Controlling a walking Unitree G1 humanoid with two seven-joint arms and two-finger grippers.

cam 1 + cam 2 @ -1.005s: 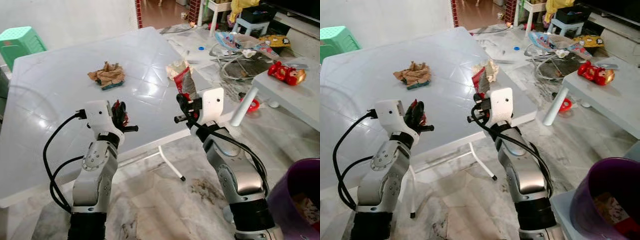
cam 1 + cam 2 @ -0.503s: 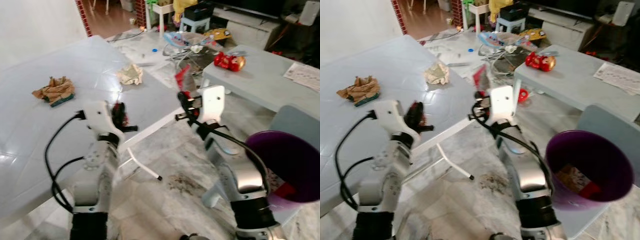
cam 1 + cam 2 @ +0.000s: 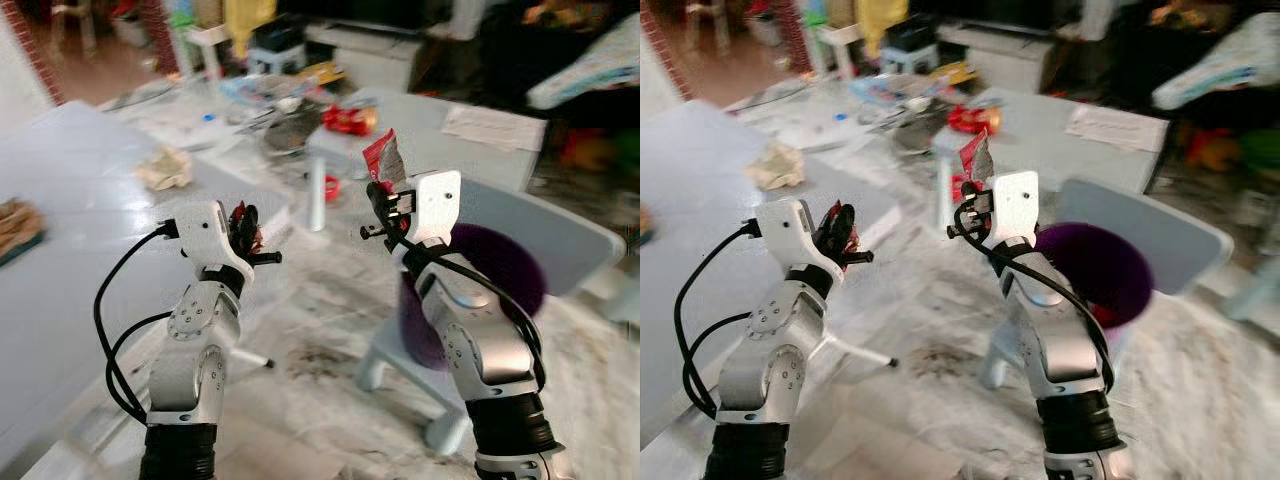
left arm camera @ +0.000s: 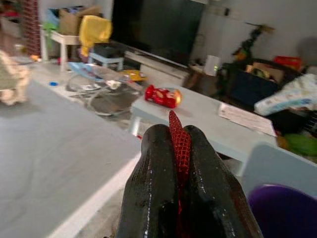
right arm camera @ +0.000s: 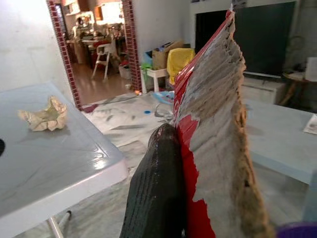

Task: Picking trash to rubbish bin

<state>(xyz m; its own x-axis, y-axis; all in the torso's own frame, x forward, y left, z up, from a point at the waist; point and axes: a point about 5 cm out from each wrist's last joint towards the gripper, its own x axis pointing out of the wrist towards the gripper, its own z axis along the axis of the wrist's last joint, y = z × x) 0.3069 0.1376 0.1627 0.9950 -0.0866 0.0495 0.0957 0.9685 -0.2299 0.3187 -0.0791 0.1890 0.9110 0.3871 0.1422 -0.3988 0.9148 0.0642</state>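
My right gripper [image 3: 383,198] is shut on a torn red and silver wrapper [image 3: 384,160], which stands up from the fingers [image 5: 157,193] and looks large in the right wrist view as the wrapper [image 5: 213,129]. It hangs just left of a purple rubbish bin [image 3: 495,275] standing on a pale grey stool. My left gripper [image 3: 247,228] is shut on a small piece of red mesh trash [image 4: 179,144], held chest-high over the floor beside the white table [image 3: 70,250]. A crumpled beige paper [image 3: 166,168] lies on that table.
A brown crumpled wad [image 3: 12,222] sits on the table, at the picture's left edge. A low grey table [image 3: 450,125] with a red toy car [image 3: 348,119] and papers stands behind the bin. Clutter, cables and a small stool lie on the marble floor [image 3: 310,350] beyond.
The whole view has swung right, so the table has slid left and the purple bin now sits behind my right arm. Both grippers hold the same trash in the same pose.
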